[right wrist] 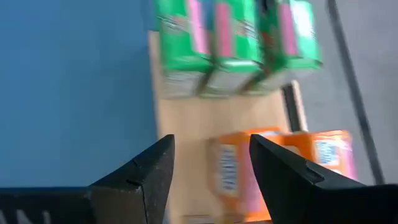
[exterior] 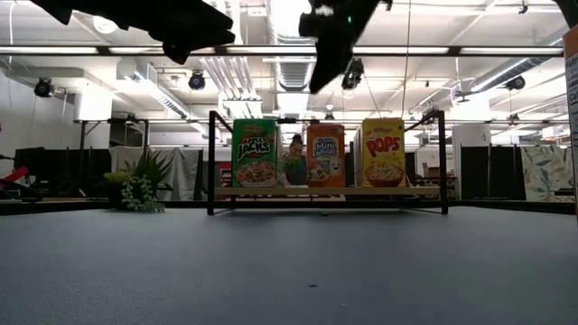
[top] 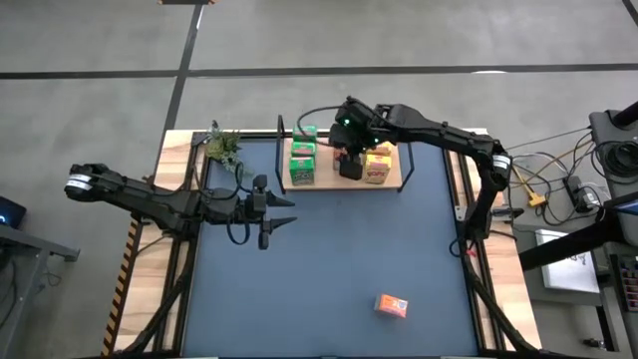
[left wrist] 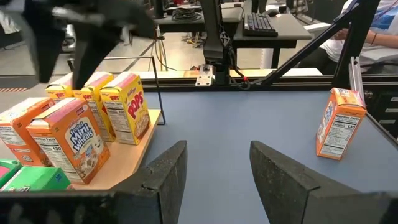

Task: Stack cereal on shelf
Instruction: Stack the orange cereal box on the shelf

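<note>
The shelf (top: pixel 387 183) stands at the table's far middle. On it stand green cereal boxes (top: pixel 302 160) at the left, orange ones (exterior: pixel 325 155) in the middle and yellow ones (top: pixel 377 165) at the right. One more orange box (top: pixel 391 305) stands alone on the blue mat near the front right. My right gripper (top: pixel 350 163) hangs open above the middle of the shelf, over the orange boxes (right wrist: pixel 233 171), clear of them in the low view (exterior: pixel 323 77). My left gripper (top: pixel 269 211) is open over the mat left of centre, with nothing between its fingers (left wrist: pixel 214 168).
A green plastic plant (top: pixel 223 148) sits at the shelf's left end, by the mat's far left corner. The blue mat (top: pixel 329 269) lies bare between the shelf and the lone box. Cables and equipment (top: pixel 588 189) lie beyond the table's right edge.
</note>
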You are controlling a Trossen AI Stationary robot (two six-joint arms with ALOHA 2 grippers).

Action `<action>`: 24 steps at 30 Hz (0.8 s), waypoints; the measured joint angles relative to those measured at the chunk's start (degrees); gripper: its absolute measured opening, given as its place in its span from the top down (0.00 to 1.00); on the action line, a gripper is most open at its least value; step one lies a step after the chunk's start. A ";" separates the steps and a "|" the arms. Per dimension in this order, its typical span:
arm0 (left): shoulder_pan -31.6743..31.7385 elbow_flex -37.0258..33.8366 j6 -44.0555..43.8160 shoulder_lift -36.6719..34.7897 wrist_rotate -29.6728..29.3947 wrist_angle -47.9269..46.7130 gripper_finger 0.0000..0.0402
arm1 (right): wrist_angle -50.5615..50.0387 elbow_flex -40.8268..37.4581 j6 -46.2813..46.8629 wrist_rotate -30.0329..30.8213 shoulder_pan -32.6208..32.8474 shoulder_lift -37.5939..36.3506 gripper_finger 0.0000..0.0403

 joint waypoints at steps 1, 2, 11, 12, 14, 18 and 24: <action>0.00 0.00 -0.01 0.00 0.00 -0.01 0.60 | -1.04 0.87 0.99 -0.25 1.07 0.00 0.51; 0.00 0.00 -0.01 0.00 -0.01 -0.04 0.60 | -2.15 1.65 2.15 -1.01 2.26 0.00 0.52; -0.95 0.00 -0.01 0.00 0.03 -0.11 0.60 | -6.93 1.39 14.04 -7.08 18.81 -0.02 0.58; -1.14 0.00 -0.01 0.00 0.03 -0.09 0.60 | -6.92 0.51 15.72 -7.08 21.10 -0.02 0.58; -1.43 0.00 -0.01 0.00 0.03 -0.07 0.60 | -6.34 -1.45 19.52 -7.05 25.67 0.00 0.59; -1.97 0.00 -0.04 0.00 0.03 0.05 0.60 | -5.32 -5.25 28.88 -4.11 34.64 0.00 0.61; -2.21 0.00 -1.53 0.00 0.03 0.19 0.60 | -6.59 -8.60 40.57 2.65 46.73 -0.07 0.63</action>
